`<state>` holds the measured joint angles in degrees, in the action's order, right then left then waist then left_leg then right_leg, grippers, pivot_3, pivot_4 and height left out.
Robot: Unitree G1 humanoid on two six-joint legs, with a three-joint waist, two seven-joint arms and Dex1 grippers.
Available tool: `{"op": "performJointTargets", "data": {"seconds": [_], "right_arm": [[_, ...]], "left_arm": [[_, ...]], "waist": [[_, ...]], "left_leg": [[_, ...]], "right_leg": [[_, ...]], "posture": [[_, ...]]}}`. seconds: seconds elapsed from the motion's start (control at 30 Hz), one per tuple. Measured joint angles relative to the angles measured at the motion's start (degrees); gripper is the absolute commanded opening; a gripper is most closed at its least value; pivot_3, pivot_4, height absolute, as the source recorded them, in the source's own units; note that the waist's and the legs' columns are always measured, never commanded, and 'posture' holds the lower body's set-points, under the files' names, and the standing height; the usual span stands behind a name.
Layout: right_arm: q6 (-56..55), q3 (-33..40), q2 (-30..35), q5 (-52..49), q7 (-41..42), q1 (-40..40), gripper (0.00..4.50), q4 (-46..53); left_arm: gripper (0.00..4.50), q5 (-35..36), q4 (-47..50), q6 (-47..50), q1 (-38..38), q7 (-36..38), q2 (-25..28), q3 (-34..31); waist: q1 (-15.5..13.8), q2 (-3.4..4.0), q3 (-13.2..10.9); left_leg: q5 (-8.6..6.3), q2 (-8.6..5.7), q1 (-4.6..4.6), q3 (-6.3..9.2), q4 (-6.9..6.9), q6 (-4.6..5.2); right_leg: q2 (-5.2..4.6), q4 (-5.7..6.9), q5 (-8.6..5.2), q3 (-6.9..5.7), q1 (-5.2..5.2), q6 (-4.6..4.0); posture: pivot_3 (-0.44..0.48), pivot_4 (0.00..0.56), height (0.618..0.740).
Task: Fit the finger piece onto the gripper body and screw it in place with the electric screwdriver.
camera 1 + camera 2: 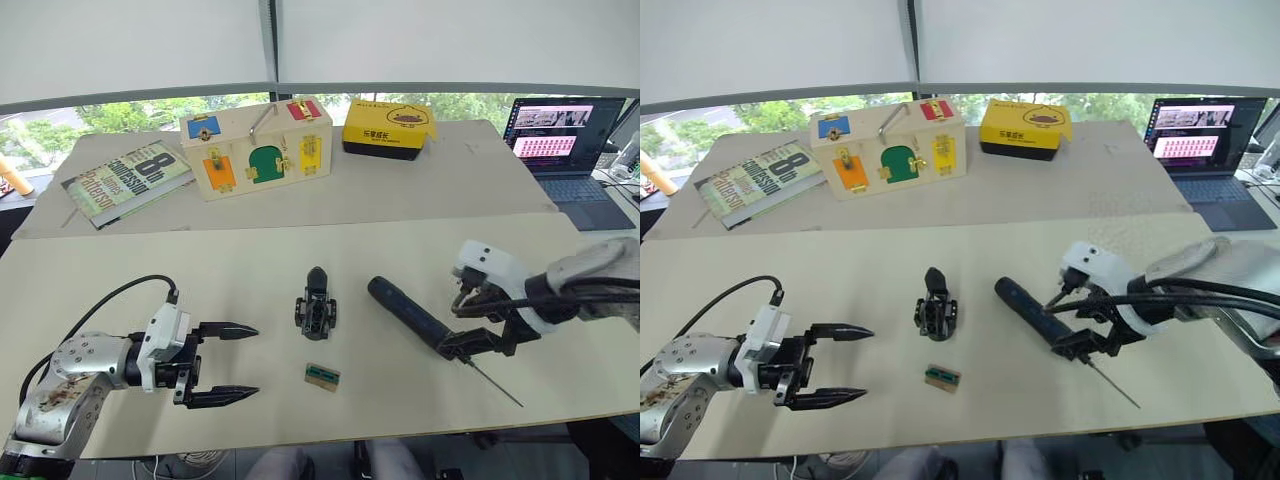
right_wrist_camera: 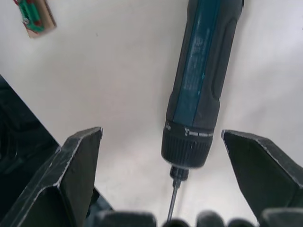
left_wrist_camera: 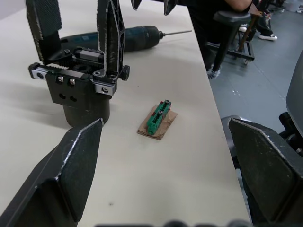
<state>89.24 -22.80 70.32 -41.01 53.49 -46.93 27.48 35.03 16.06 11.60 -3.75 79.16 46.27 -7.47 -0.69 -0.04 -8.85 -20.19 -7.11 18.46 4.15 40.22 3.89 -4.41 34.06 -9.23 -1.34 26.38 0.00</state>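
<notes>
We saw left gripper (image 1: pixel 238 362) spread wide, empty, left of body (image 1: pixel 316 312) | right gripper (image 2: pixel 163 182) apart, straddling the screwdriver (image 1: pixel 412 314) lying on table (image 1: pixel 150 280) right of body | tray (image 1: pixel 322 376) near front edge

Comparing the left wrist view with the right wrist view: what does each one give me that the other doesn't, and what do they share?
Left wrist view alone: the gripper body standing upright on the table, with two black fingers rising from it, framed by the open left gripper.

Right wrist view alone: the open right gripper, its fingers straddling the screwdriver's collar without touching it.

Both: the electric screwdriver lying flat with its metal bit, and the small green tray on the tabletop.
</notes>
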Motion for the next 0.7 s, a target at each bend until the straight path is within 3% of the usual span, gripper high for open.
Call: {"op": "performJointTargets", "data": {"seconds": [0.2, 0.53, 0.7], "right_arm": [[1.64, -11.81, -3.89, 4.18, -1.26, -6.26, 4.47, -3.98], [-2.15, -22.02, -7.87, 10.7, -1.15, -7.99, 4.47, -9.62], [-2.64, -23.8, -10.51, 12.93, -0.99, -9.12, 4.47, -12.01]], "left_arm": [[4.5, -0.19, 0.87, -0.16, 0.12, -0.37, -0.45, 0.66], [4.5, -0.07, 2.74, -0.1, -0.51, -1.22, -0.76, 0.98], [4.5, -0.08, 3.45, -0.09, -0.93, -1.85, -0.88, 1.54]], "waist": [[-0.03, 0.0, 0.0], [0.06, 0.01, 0.0], [0.15, -0.02, 0.01]], "left_leg": [[0.0, -0.03, 0.06, -0.01, 0.01, 0.01], [0.0, -0.03, 0.05, -0.01, 0.04, -0.01], [0.0, -0.03, 0.05, 0.0, 0.05, 0.0]], "right_leg": [[-0.02, 0.0, 0.01, -0.02, 0.05, 0.0], [0.0, 0.04, 0.01, -0.05, 0.08, -0.02], [0.01, 0.03, 0.02, -0.07, 0.07, -0.03]], "posture": [[0.0, 0.15, 0.74], [0.0, 0.15, 0.74], [0.0, 0.15, 0.74]]}}
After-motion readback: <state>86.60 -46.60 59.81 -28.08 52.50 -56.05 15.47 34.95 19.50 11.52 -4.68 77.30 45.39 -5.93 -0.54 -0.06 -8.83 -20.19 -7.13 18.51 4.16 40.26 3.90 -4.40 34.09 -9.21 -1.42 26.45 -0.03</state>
